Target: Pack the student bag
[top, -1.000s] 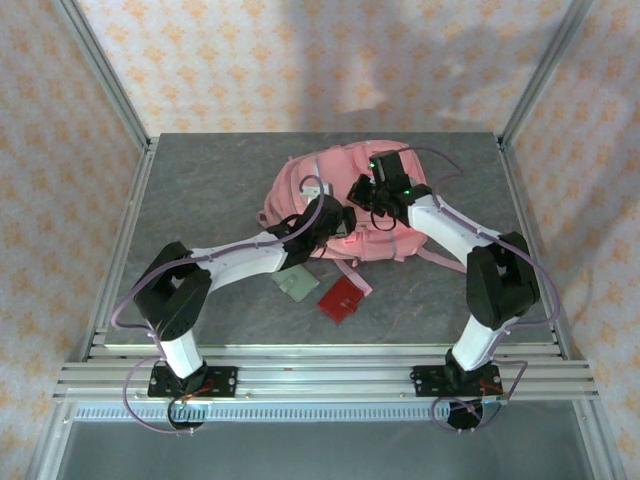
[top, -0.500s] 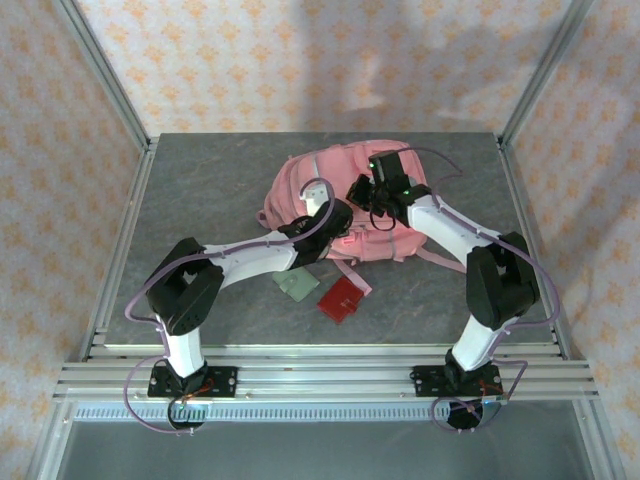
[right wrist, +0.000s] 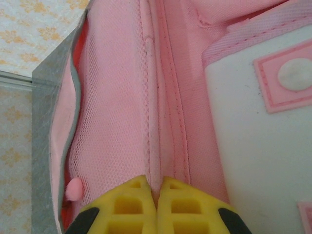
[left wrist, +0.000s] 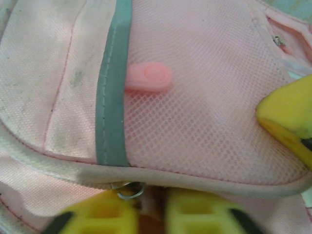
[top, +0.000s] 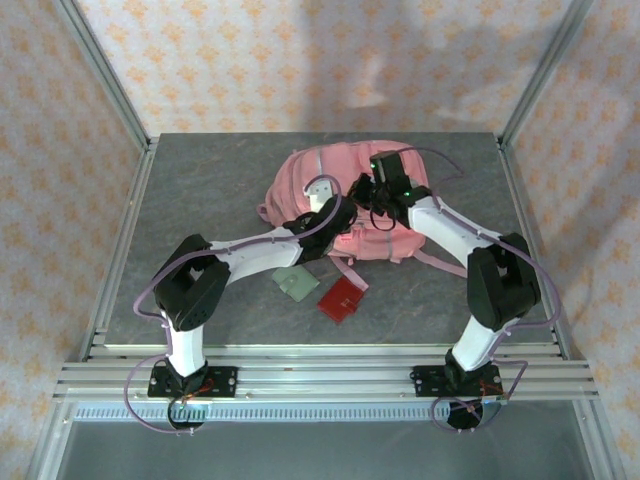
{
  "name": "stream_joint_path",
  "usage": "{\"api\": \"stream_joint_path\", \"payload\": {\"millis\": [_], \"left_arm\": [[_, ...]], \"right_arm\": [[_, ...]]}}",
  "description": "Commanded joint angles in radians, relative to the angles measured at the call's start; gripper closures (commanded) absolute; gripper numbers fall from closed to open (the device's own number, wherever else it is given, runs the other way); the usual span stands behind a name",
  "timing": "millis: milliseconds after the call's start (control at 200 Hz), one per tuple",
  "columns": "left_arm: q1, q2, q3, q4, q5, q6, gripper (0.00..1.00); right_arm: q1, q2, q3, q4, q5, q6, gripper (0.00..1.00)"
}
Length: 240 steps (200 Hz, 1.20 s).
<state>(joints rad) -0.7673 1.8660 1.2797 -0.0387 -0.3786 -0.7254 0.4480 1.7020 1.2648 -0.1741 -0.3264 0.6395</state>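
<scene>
Pink student bag (top: 300, 180), lying toward the far middle of the table (top: 200, 180). Left gripper (left wrist: 146, 214) closing on its zip edge (left wrist: 195, 178); right gripper (right wrist: 157, 195) clamped on a pink fabric seam (right wrist: 153, 97).

Pink student bag (top: 322, 167) with grey trim (left wrist: 112, 87)

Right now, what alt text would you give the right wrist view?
The right gripper, yellow fingers shut, pinches a raised seam of the pink student bag. A white patch lies to the right; the grey table and patterned wall show at left.
</scene>
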Motion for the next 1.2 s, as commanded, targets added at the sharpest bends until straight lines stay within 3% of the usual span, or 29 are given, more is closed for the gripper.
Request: {"api": "stream_joint_path", "payload": {"millis": [0,305,586,1001,1196], "left_arm": [[0.062,0.033,0.014,0.043,-0.042,0.032,1.00],[0.123,-0.121,-0.187,0.066,0.107,0.112,1.00],[0.196,-0.189,-0.259,-0.014,0.135,0.213,1.00],[0.192,-0.200,-0.218,-0.071,0.316,0.354,1.00],[0.116,-0.181,-0.222,-0.050,0.414,0.394,1.00]], "right_arm": [[0.032,-0.128,0.003,0.060,-0.088,-0.002,1.00],[-0.014,-0.143,-0.064,0.063,-0.046,-0.015,1.00],[-0.022,-0.160,-0.103,0.066,-0.031,-0.019,1.00],[-0.055,-0.105,-0.046,0.005,-0.017,-0.080,1.00],[-0.105,-0.038,0.032,-0.022,0.004,-0.123,1.00]]}}
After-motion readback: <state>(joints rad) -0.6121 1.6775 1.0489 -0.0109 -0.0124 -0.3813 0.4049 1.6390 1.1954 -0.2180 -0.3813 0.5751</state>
